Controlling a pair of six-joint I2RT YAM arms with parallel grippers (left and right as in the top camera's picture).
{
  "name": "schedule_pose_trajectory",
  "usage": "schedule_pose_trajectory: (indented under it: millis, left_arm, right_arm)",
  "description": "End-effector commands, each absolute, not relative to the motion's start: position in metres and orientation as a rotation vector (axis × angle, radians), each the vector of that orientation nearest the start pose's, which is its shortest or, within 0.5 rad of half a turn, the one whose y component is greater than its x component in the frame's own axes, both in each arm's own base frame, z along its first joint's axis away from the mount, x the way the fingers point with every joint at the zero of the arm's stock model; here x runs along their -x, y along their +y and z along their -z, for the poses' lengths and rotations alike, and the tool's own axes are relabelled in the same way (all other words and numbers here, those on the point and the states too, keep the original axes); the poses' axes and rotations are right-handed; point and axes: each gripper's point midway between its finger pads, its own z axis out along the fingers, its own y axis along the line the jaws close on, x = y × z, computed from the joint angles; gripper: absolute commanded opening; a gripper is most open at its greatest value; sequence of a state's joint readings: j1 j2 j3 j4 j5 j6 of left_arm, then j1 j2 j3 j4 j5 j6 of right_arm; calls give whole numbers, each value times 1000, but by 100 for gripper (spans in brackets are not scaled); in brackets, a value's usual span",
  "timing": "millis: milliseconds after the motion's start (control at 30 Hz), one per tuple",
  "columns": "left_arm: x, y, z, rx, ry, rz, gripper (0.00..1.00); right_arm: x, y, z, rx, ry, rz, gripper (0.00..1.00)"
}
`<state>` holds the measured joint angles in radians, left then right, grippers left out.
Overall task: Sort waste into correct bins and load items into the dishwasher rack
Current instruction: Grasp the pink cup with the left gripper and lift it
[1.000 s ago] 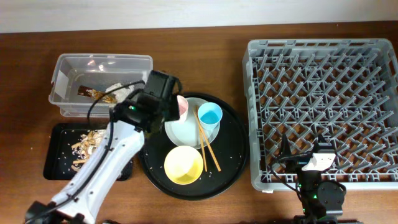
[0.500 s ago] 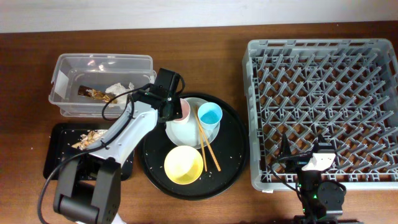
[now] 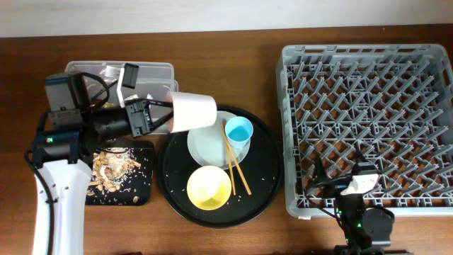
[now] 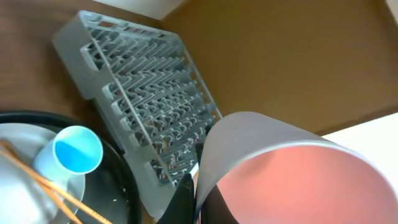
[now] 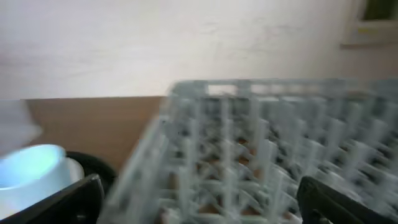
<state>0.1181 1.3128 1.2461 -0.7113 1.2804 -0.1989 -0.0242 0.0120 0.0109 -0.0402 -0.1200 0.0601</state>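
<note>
While the left gripper [image 3: 164, 117] clamps the pink cup [image 3: 195, 111] sideways in midair, next up is probably carrying it to the dishwasher rack [image 3: 368, 120].

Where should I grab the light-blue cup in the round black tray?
Take the light-blue cup by its rim, from straight above: it stands upright, mouth open. Pinch the wall facing the grey plastic rack; the wooden chopsticks lie along its other side.
</note>
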Motion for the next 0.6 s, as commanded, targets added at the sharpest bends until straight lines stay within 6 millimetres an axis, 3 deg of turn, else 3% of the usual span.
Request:
schedule_pose_trajectory:
  millis: [0,67,100,200,233,300,400,500,567]
  left_arm:
    - [-297,-134,-340,-385,1975,1563,0]
    - [-297,-134,-340,-385,1976,1564,0]
    - [-297,-134,-340,-385,1976,1564,0]
    - [-293,-135,-343,-396,1963,1596,0]
    - [-291,-136,-345,-403,1954,1613,0]
    - [-280,-140,-353,-436,1915,1711,0]
    - [-267,-161,-353,-511,1922,1772,0]
    - [-246,-192,-354,-645,1921,1841,0]
    - [-235,-207,-356,-736,1899,1861,0]
  right_arm:
    - [-235,55,-166,114,1638,-412,98]
    - [-217,76,-204,161,1620,-567,98]
    - [-200,89,-243,241,1581,-626,98]
    - [-162,122,-322,398,1671,-854,98]
    - [-160,130,-337,404,1763,-950,98]
    - [-159,152,-370,551,1768,-1194,98]
    - [-152,165,-391,780,1625,-1358,98]
    - [-162,166,-385,768,1654,-1405,98]
    - [-159,167,-385,795,1641,-1434,98]
